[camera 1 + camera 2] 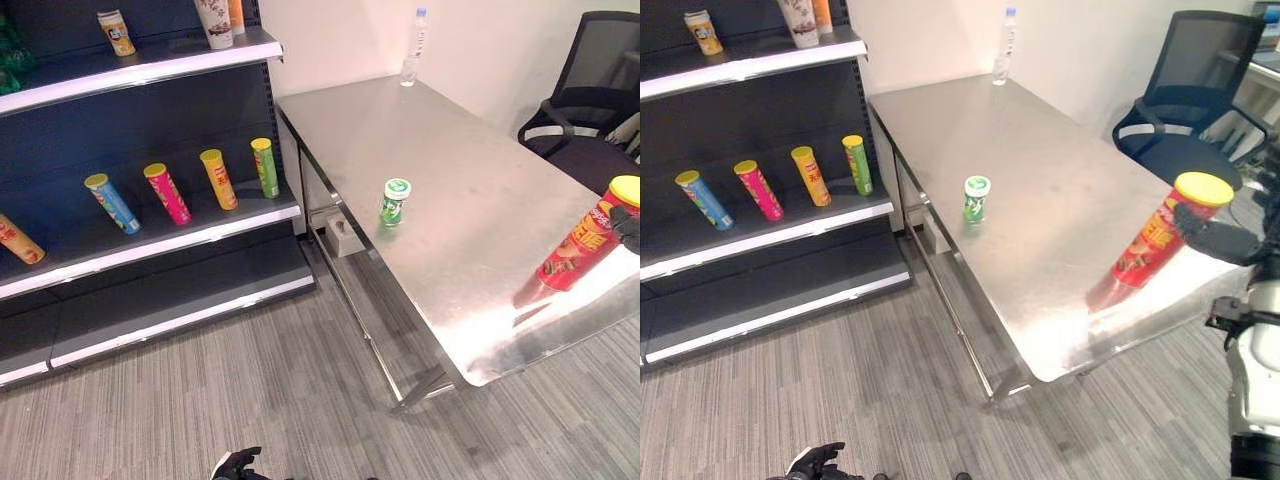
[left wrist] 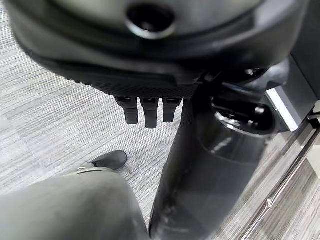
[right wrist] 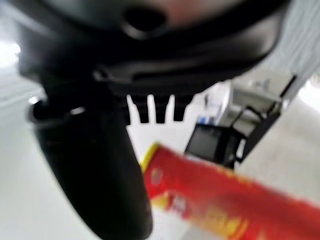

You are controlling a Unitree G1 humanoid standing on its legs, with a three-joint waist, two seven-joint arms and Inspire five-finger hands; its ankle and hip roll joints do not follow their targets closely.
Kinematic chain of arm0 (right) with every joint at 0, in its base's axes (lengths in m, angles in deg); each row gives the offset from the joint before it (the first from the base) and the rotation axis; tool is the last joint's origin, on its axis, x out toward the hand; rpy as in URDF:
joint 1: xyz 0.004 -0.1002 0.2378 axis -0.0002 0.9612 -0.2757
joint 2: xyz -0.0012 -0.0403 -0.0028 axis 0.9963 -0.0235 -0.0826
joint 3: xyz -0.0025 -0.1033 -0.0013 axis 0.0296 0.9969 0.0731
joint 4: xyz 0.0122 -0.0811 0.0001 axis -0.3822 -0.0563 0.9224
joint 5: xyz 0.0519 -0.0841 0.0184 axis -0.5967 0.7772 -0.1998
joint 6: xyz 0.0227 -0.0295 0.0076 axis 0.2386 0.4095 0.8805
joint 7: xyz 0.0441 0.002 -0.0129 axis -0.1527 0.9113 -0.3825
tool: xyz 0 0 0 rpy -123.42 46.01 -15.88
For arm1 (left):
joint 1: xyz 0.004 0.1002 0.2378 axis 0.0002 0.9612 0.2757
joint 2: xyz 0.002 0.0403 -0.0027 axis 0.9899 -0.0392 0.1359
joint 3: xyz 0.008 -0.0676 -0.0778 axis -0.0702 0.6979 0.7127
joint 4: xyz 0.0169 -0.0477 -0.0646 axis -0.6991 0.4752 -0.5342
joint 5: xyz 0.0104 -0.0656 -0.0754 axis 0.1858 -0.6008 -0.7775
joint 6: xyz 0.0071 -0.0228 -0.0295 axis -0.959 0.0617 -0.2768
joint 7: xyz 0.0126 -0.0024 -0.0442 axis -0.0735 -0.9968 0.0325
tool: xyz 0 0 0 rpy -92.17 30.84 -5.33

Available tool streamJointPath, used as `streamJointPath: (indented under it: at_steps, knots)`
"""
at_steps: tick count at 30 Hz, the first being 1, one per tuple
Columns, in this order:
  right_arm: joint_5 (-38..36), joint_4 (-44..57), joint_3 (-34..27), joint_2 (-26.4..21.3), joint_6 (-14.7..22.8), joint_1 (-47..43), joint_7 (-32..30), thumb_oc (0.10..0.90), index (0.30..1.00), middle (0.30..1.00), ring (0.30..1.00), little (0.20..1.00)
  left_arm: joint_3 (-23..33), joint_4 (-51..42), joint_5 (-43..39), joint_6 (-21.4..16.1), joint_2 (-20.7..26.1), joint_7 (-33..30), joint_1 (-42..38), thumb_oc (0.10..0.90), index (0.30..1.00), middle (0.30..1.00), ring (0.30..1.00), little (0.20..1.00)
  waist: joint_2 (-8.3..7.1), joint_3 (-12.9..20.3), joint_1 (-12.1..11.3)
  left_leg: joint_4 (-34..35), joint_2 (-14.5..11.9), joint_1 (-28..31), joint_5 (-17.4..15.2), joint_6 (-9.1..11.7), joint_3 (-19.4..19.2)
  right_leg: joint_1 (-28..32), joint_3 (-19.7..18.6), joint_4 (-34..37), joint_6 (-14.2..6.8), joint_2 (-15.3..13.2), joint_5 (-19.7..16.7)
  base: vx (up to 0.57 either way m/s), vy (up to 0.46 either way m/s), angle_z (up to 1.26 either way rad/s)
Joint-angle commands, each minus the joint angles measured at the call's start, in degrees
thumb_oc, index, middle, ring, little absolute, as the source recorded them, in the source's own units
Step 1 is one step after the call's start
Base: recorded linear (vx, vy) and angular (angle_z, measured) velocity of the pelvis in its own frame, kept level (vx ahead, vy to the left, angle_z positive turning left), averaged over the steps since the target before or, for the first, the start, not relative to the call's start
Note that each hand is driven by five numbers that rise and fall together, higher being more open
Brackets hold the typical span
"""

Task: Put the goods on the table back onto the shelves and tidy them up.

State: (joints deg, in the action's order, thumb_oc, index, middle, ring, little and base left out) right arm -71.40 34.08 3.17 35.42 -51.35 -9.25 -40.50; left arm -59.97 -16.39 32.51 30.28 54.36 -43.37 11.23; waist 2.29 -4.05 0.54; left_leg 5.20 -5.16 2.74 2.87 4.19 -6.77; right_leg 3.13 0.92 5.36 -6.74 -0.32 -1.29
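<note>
The right hand (image 1: 1225, 243) is open beside a red can (image 1: 1155, 240) (yellow lid) at the table's (image 1: 470, 170) near right. The left hand (image 1: 235, 464) hangs low, fingers relaxed; no print is legible

the room is evenly and brightly lit. the shiny steel table top (image 1: 470, 190) shows a strong white glare patch at its near edge, and a faint reflection of the tall red chip can with yellow lid (image 1: 1160, 235). the dark shelf unit (image 1: 140, 120) looks dim. in the right wrist view the can is blurred and the background washed out.
</note>
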Motion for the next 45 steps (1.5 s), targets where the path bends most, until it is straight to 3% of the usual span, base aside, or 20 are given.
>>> streamJointPath:
  at_steps: [1,6,22,36,44,45]
  knots:
    - [-5.5,-0.5,-2.5,-7.3,4.2,-7.2,2.3,0.800,0.900,0.900,0.900,0.900,-2.2,2.4,-0.6,-2.2,2.9,0.8,-3.9,0.800,0.900,0.900,0.900,0.900,-4.37,1.2,-2.9,-0.2,-0.2,5.0,-6.4,2.9,-3.2,3.5,4.0,-0.9,-4.9,-0.7,6.2,0.00,-0.011,0.07]
    - [-8.1,-2.9,-2.2,-8.4,4.0,-7.7,4.1,0.800,0.900,0.900,0.900,0.900,-2.3,2.7,-1.2,-2.2,2.8,1.3,-3.3,0.800,0.900,0.900,0.900,0.900,-4.59,1.1,-3.2,-0.2,-0.1,4.7,-6.2,3.1,-2.9,3.6,4.6,-0.9,-5.1,-0.9,6.2,0.00,-0.002,0.03]
    - [-2.7,-7.1,-1.0,-13.9,2.1,-7.5,4.2,0.800,0.900,0.900,0.900,0.900,-3.0,2.6,-1.3,-2.4,2.6,1.0,-3.6,0.800,0.900,0.900,0.900,0.900,-4.99,0.9,-3.1,-0.2,-0.1,4.7,-6.7,3.2,-2.7,3.8,5.1,-1.0,-5.5,-1.2,6.4,0.00,-0.001,0.01]
    - [-8.6,-14.5,8.8,-22.3,-0.8,-13.6,11.3,0.800,0.900,0.900,0.900,0.900,-4.3,3.0,-2.4,-2.8,3.3,1.9,-3.8,0.800,0.900,0.900,0.900,0.900,-6.09,0.6,-3.4,-0.2,0.0,4.1,-6.2,3.7,-3.0,3.2,5.1,-1.1,-5.7,-1.2,6.1,0.00,0.000,0.00]
    - [-10.0,-15.4,9.5,-24.3,-1.5,-13.5,12.5,0.800,0.900,0.900,0.900,0.900,-4.4,3.5,-2.9,-2.9,3.2,2.1,-3.4,0.800,0.900,0.900,0.900,0.900,-6.40,0.6,-3.1,-0.2,-0.1,3.8,-6.1,3.8,-3.0,2.9,5.2,-1.3,-5.9,-1.2,6.0,0.00,0.000,0.00]
    - [-9.9,-15.7,9.7,-24.4,-1.6,-13.4,12.5,0.770,0.855,0.855,0.855,0.855,-4.5,3.6,-2.8,-2.9,3.1,2.1,-3.4,0.800,0.900,0.900,0.900,0.900,-6.44,0.7,-3.1,-0.2,-0.1,3.8,-6.0,3.9,-3.0,2.9,5.2,-1.3,-5.9,-1.2,6.0,0.00,0.000,0.00]
